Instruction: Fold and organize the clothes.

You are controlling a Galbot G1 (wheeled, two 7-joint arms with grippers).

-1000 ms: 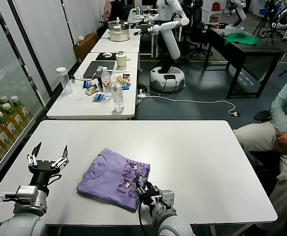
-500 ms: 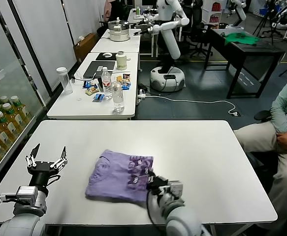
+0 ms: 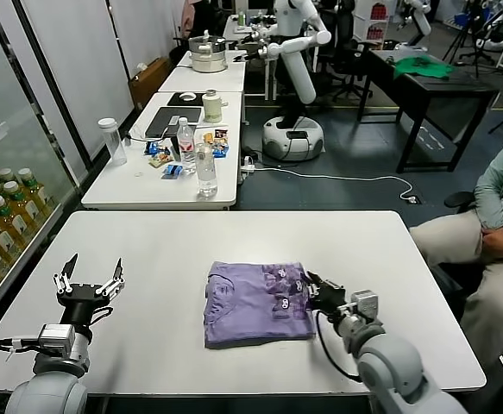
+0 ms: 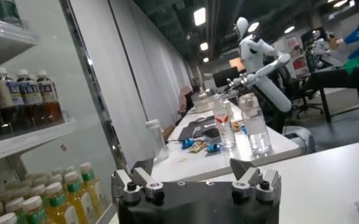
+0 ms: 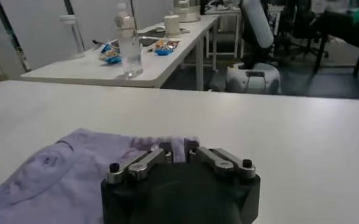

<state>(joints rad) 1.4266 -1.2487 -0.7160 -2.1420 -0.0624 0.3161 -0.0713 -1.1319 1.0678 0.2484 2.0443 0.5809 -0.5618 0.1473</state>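
The folded lavender T-shirt [image 3: 255, 304] lies on the white table [image 3: 234, 237] near its middle, with the darker purple print along its right side. My right gripper [image 3: 310, 285] is shut on the shirt's right edge; in the right wrist view the fingers [image 5: 153, 157] pinch a fold of lavender fabric [image 5: 63, 170]. My left gripper [image 3: 89, 274] is open and empty, held above the table's left front part, well left of the shirt. In the left wrist view its fingertips [image 4: 144, 167] stand wide apart.
A second table [image 3: 169, 164] behind holds water bottles [image 3: 204, 166], a laptop and snacks. A glass cabinet with drink bottles [image 3: 1, 220] stands at the left. A seated person [image 3: 501, 224] is at the right. Another robot [image 3: 294, 78] stands farther back.
My right gripper has dragged the folded shirt to the right across the table, from the left-centre to the centre. The left gripper has barely moved.
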